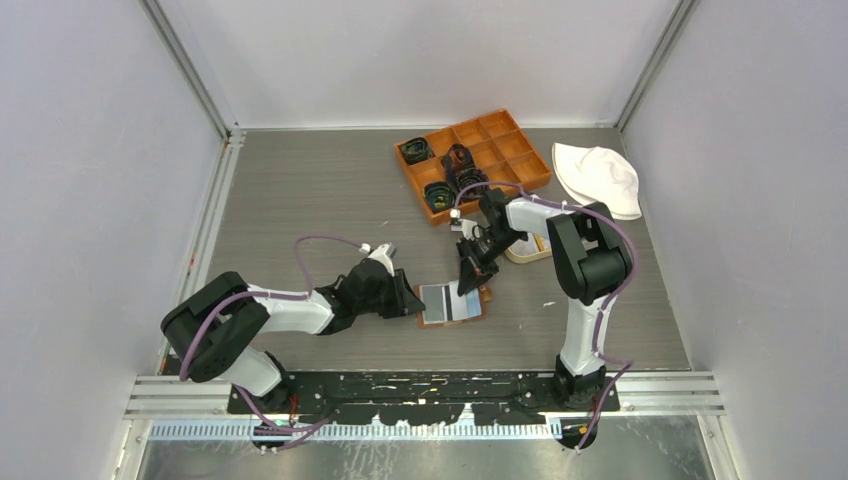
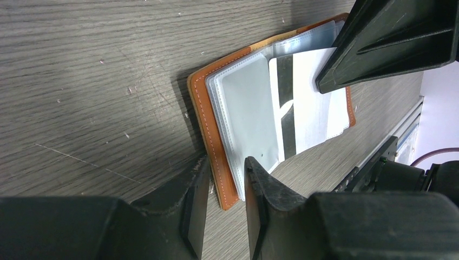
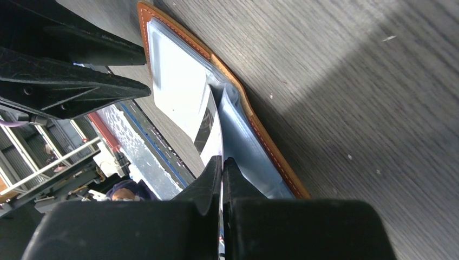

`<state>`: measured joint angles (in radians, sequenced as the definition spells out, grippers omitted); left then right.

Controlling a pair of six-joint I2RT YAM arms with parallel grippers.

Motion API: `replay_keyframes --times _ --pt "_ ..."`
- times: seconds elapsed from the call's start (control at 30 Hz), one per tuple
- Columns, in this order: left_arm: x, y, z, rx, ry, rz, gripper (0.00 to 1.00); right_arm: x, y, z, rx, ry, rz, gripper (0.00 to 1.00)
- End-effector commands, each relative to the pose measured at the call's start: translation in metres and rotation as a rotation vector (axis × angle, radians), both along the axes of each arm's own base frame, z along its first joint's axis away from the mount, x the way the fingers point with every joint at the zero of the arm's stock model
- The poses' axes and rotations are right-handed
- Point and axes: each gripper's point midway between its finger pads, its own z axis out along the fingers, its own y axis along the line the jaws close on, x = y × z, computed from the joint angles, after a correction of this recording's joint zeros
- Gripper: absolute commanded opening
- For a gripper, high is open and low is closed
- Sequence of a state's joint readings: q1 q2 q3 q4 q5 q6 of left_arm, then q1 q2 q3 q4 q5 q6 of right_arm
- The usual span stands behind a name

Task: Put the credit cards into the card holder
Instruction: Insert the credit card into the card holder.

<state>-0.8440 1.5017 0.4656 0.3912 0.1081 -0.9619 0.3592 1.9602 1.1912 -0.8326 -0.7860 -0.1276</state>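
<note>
The card holder (image 1: pixel 450 303) lies open and flat on the table, brown leather (image 2: pixel 208 116) (image 3: pixel 254 124) with clear plastic sleeves inside. My right gripper (image 1: pixel 468 275) (image 3: pixel 222 160) is shut on a white credit card with a dark stripe (image 2: pixel 308 103) (image 3: pixel 214 135). The card's far end sits among the sleeves. My left gripper (image 1: pixel 415 298) (image 2: pixel 227 162) is low at the holder's left edge with its jaws apart. One fingertip touches the leather rim and the other rests on a sleeve; nothing is pinched between them.
An orange compartment box (image 1: pixel 472 160) with dark items stands at the back. A white hat (image 1: pixel 600 175) lies at the back right. A beige tray (image 1: pixel 527 250) sits partly under the right arm. The metal rail (image 1: pixel 420 385) runs along the near edge.
</note>
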Motion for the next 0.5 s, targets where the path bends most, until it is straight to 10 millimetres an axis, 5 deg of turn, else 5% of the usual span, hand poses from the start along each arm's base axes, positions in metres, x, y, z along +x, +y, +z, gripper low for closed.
replay_keyframes --times 0.0,0.47 --pt "0.0025 -0.0096 0.008 -0.025 -0.013 -0.026 0.31 0.008 0.0028 -0.0077 -0.034 -0.03 0.008 0.01" --pt "0.0021 -0.0111 0.0073 -0.03 -0.008 -0.03 0.3 0.0081 0.0052 -0.0111 -0.039 -0.015 -0.005 0.01"
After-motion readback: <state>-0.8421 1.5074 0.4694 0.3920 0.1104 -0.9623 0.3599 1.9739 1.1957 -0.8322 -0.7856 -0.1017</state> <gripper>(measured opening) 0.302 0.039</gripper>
